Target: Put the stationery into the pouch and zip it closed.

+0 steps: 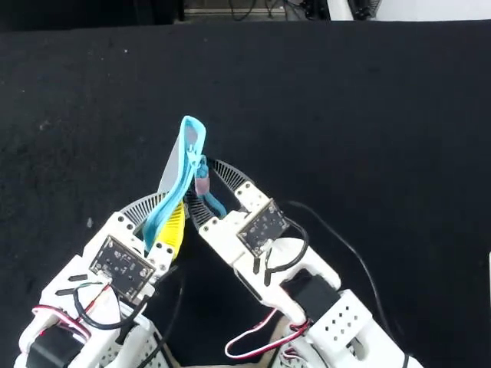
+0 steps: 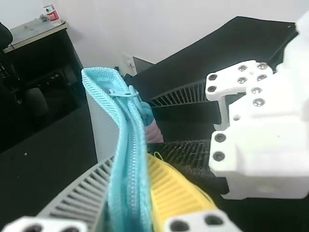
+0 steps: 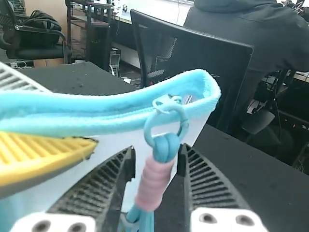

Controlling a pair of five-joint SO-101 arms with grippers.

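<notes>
A grey pouch with a light blue zipper stands on edge, lifted over the black table. My left gripper is shut on its lower part, the grey finger on one side and the yellow finger on the other. The slider sits near the pouch's far end, and the zipper teeth look meshed from there back to the gripper. My right gripper is closing around the zipper pull, a pink bead on a blue cord, its black fingers on both sides.
The black table stretches wide around the arms. Black and red-white cables trail beside the right arm's base. The two grippers stand close together at the pouch, with the right gripper's white body right beside the left one.
</notes>
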